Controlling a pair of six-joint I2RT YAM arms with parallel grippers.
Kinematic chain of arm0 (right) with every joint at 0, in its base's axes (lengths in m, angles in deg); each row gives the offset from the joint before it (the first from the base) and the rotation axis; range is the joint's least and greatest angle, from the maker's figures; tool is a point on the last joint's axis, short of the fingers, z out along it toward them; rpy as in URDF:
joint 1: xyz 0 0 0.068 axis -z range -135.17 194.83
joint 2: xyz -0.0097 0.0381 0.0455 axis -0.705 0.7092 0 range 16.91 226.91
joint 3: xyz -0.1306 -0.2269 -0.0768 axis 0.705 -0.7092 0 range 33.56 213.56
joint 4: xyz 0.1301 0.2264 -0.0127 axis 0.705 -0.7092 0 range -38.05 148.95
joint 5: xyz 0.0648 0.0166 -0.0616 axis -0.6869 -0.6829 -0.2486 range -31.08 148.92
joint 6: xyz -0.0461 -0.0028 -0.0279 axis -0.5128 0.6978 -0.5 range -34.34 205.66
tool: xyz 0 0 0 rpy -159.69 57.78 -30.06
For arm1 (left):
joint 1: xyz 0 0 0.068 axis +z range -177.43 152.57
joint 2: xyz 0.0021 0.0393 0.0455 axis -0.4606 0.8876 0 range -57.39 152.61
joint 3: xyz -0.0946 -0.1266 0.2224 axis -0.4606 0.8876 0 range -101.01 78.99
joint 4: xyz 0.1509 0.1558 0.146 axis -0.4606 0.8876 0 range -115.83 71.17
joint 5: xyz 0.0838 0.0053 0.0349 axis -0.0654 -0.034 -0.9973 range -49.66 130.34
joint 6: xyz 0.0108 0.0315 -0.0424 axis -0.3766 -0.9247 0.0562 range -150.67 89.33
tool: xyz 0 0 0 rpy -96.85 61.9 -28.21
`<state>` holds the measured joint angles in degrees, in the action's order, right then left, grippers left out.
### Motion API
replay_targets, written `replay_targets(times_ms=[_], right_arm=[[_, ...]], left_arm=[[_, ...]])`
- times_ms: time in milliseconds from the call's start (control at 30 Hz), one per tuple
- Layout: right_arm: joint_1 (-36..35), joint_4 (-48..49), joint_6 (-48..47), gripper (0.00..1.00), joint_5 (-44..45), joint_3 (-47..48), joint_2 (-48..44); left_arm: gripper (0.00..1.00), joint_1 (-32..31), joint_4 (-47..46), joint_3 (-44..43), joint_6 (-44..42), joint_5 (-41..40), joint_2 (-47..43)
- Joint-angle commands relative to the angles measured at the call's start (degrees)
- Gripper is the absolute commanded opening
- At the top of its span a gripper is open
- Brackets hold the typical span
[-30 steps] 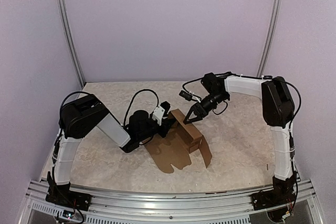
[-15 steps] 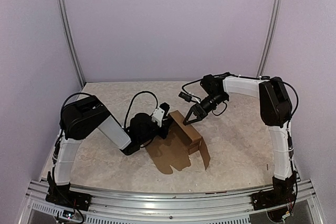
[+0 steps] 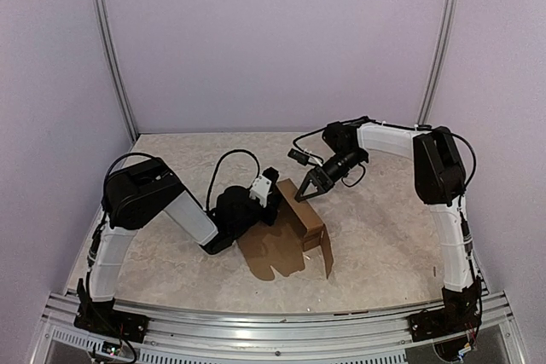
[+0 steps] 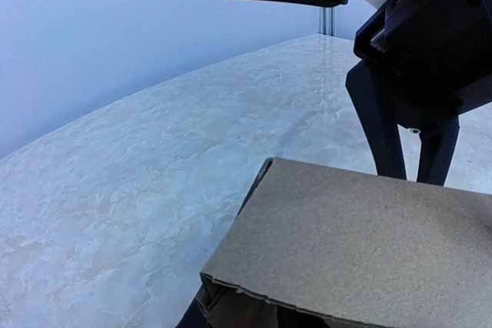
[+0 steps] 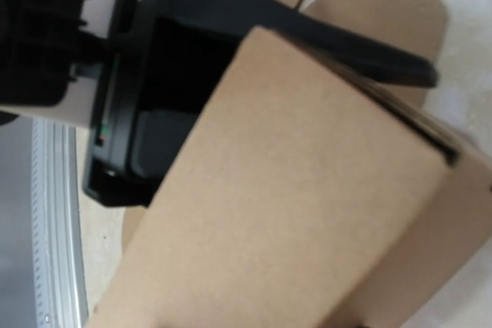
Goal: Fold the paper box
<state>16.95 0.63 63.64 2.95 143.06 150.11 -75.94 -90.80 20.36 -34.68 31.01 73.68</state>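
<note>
Shifted slightly leftward, the paper box (image 3: pixel 288 245) sits mid-worktop (image 3: pixel 384 236), our left claw (image 3: pixel 275 202) straddling a raised wall, clamped or not we cannot tell, our right claw (image 3: pixel 304 195) apart at its far edge.

partly folded brown paper box (image 3: pixel 300 226)

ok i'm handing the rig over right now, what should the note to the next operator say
Left gripper: at a raised wall of the paper box, one finger lying along its top edge; a firm grip can't be confirmed.
Right gripper: open and empty, tips just behind the far end of that wall.
Box: middle of the table, rest of the sheet flat toward the near edge.
Done: several walls stood up.
Left: the other walls, the tabs and the lid.
</note>
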Motion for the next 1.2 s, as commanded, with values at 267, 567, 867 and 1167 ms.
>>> replay_targets(times_ms=[267,567,867,1167], right_arm=[[-0.47,-3.02,-2.9,0.57,-3.56,3.48,4.33],[-0.43,-3.43,-2.9,0.58,-2.93,3.58,3.64],[-0.48,-1.76,-0.66,0.58,0.64,4.26,3.95],[-0.67,-1.19,3.21,0.67,-0.85,10.05,5.03]], left_arm=[[0.12,-0.62,4.97,-4.8,-0.78,0.03,4.22],[0.14,-5.83,1.46,-2.44,7.62,-14.26,2.11],[0.29,-5.97,-2.73,1.66,5.29,-11.88,0.96],[0.42,-3.95,-7.07,9.02,8.74,-3.68,-2.68]])
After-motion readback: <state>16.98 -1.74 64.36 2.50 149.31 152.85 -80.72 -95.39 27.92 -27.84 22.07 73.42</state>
